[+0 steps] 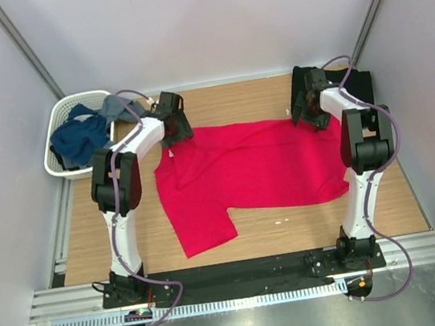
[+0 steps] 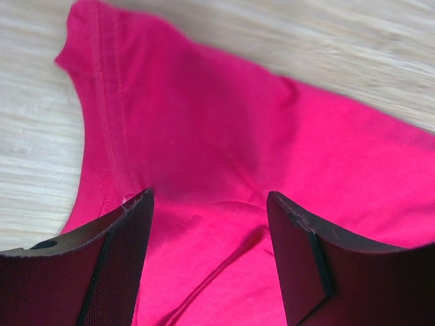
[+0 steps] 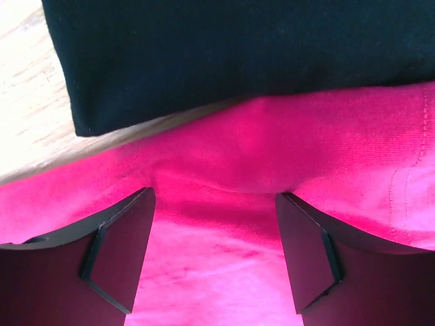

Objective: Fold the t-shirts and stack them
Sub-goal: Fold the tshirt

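The crimson red t-shirt [image 1: 242, 167] lies spread on the wooden table, one sleeve [image 1: 202, 226] pointing to the near left. A black t-shirt [image 1: 352, 83] lies folded at the far right; its edge shows in the right wrist view [image 3: 238, 47]. My left gripper [image 1: 172, 125] is open over the red shirt's far left corner [image 2: 204, 122], fingers [image 2: 129, 258] astride the cloth. My right gripper [image 1: 307, 110] is open over the shirt's far right edge [image 3: 224, 224], just in front of the black shirt.
A white lattice basket [image 1: 57, 129] at the far left holds blue and grey cloth [image 1: 84, 133]. Grey walls close the table on three sides. Bare wood [image 1: 292, 229] runs along the near edge before the arms' bases.
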Tool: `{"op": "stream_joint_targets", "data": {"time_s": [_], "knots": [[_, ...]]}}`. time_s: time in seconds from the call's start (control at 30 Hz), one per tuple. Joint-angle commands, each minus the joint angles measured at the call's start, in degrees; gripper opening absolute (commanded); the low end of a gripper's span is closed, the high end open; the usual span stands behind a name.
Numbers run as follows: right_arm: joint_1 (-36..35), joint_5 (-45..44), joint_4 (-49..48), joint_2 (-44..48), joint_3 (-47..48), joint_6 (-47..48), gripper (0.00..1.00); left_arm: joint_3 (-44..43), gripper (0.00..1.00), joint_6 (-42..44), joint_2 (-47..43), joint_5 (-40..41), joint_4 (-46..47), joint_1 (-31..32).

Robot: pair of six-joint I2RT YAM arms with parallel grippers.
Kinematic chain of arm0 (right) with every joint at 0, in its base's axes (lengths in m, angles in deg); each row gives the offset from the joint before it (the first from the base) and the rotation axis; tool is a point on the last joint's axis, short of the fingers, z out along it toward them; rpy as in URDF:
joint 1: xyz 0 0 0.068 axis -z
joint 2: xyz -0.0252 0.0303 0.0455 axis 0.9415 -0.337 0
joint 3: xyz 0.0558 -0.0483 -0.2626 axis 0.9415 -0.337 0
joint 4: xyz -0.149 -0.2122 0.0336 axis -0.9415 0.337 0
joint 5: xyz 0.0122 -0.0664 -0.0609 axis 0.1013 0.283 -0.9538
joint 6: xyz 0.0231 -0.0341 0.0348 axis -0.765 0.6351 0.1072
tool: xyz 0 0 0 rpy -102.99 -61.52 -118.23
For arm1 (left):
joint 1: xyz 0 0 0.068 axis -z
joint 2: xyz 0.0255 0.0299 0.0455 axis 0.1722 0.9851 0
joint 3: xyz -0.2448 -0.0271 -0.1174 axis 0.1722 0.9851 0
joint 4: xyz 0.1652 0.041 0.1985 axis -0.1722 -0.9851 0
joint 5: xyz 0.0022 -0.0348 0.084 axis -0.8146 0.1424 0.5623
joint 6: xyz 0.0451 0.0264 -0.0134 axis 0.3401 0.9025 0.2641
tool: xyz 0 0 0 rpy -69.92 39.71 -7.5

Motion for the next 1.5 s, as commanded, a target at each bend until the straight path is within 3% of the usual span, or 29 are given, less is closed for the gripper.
{"op": "stream_joint_targets", "data": {"time_s": [0.0, 0.53, 0.77, 0.93, 1.17, 1.47], "knots": [[0.17, -1.44, -2.04, -0.54, 0.14, -1.47, 0.77, 0.81, 0.68, -5.09, -0.36, 4.34, 0.45, -0.17], [-0.97, -3.82, -2.13, 1.83, -4.43, -2.96, 0.77, 9.69, 0.65, -12.66, -0.88, 13.49, -2.97, -3.86], [-5.8, -4.61, -2.3, 1.22, -4.78, -4.81, 0.77, 14.96, 0.63, -13.45, -3.33, 14.63, -4.9, -6.84], [-8.0, -5.14, -2.3, 1.66, -5.93, -6.65, 0.77, 19.53, 0.61, -10.3, -6.5, 14.19, -3.59, -9.13], [-11.25, -6.02, -2.21, 1.13, -5.05, -8.32, 0.77, 19.54, 0.6, -5.55, -8.7, 12.0, -2.71, -13.26], [-11.34, -6.19, -1.6, -1.33, 4.6, -4.64, 0.77, 19.45, 0.59, 2.79, -15.28, 3.47, 2.21, -13.97]]}}
